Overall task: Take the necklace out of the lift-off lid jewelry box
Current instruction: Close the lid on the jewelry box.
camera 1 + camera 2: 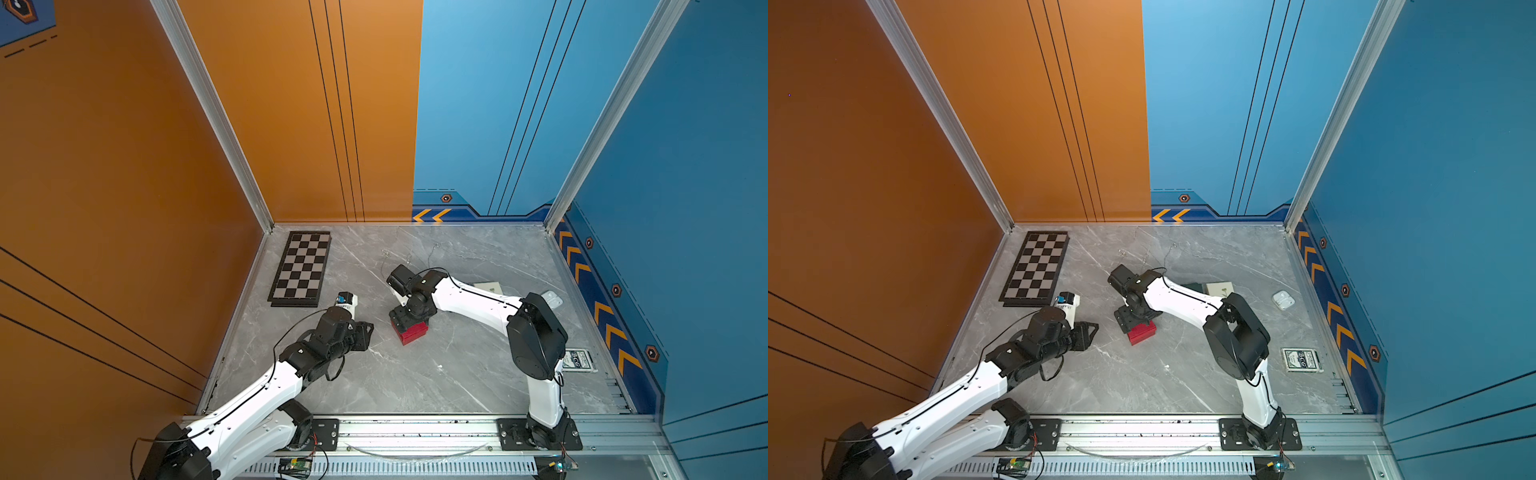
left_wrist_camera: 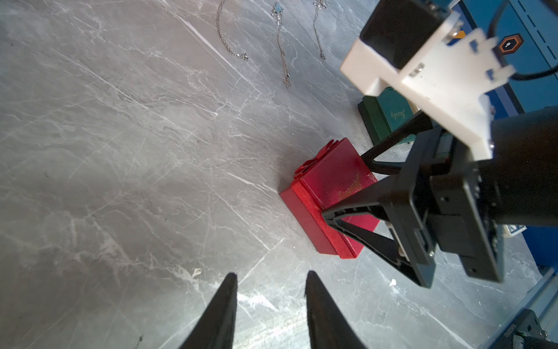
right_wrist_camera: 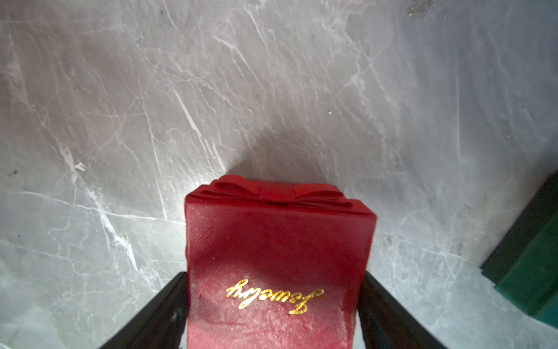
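The red lift-off lid jewelry box stands mid-table with its lid on, a ribbon bow at one end and gold script on top. The necklace is hidden inside it. My right gripper comes down over the box, and its two black fingers press against the lid's long sides. My left gripper hovers open a short way to the box's left, with only bare table between its fingers.
Three silver chains lie on the marble behind the box. A dark green box sits just right of the red one. A chessboard lies far left. A card deck and a white case lie right.
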`<state>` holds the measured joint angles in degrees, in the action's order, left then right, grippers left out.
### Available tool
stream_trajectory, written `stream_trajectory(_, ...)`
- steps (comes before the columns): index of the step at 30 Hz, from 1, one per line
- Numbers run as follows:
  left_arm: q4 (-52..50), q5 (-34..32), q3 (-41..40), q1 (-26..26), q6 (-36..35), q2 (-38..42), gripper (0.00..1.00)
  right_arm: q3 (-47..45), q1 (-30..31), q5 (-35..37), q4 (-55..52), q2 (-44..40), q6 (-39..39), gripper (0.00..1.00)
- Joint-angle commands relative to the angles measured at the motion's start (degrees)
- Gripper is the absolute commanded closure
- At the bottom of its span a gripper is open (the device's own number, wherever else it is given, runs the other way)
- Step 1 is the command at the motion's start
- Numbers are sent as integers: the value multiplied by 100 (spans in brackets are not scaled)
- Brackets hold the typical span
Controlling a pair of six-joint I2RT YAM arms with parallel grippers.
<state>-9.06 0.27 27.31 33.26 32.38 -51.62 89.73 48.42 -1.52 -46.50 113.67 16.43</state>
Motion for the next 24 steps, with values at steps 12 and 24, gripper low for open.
stream_trajectory(12,-131,71,-89,-74,-46,66,61,-63,-3,-46,-139,-38,-67,17)
stream_trajectory(24,-131,81,-83,-74,-48,90,61,-114,-2,-9,-131,31,-78,17)
